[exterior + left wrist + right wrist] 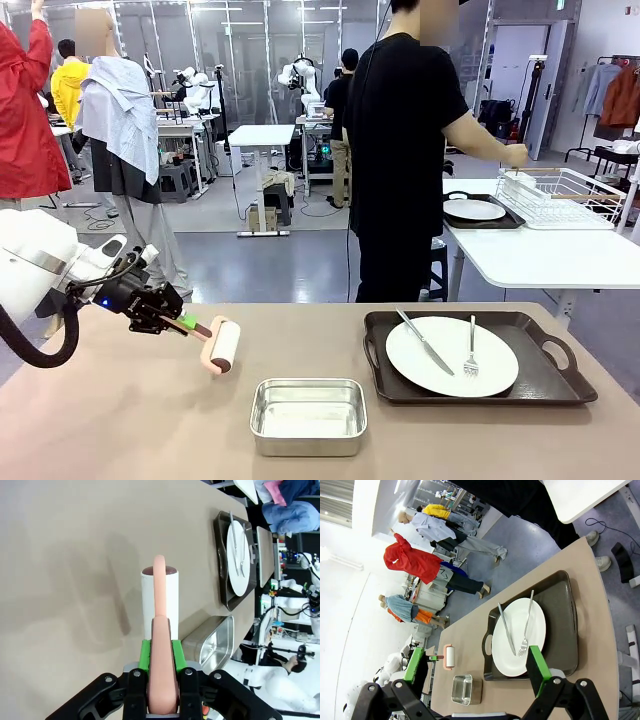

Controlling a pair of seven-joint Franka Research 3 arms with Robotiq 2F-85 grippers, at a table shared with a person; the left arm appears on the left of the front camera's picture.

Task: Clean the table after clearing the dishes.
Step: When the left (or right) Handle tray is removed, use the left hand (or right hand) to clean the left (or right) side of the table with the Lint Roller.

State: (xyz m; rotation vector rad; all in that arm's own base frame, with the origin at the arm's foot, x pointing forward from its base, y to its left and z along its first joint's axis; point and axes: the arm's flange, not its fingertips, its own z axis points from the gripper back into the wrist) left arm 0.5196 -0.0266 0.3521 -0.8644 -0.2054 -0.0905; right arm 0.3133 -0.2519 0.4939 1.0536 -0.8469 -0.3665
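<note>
My left gripper (180, 322) is shut on the pink handle of a lint roller (222, 347), whose white roll hangs just above the left part of the tan table (120, 420). In the left wrist view the green pads (145, 652) clamp the handle and the roll (159, 592) points out over the table top (75, 555). One of the dishes, a white plate (452, 357) with knife and fork, lies on a dark tray (545, 385) at the table's right. My right gripper (476, 666) is open and empty, raised off to the right side of the table.
A square steel pan (308, 415) sits near the front middle of the table. A person in black (400, 150) stands at the far side, a hand at a white wire rack (560, 195) on a white side table, beside a second tray with a plate (474, 210).
</note>
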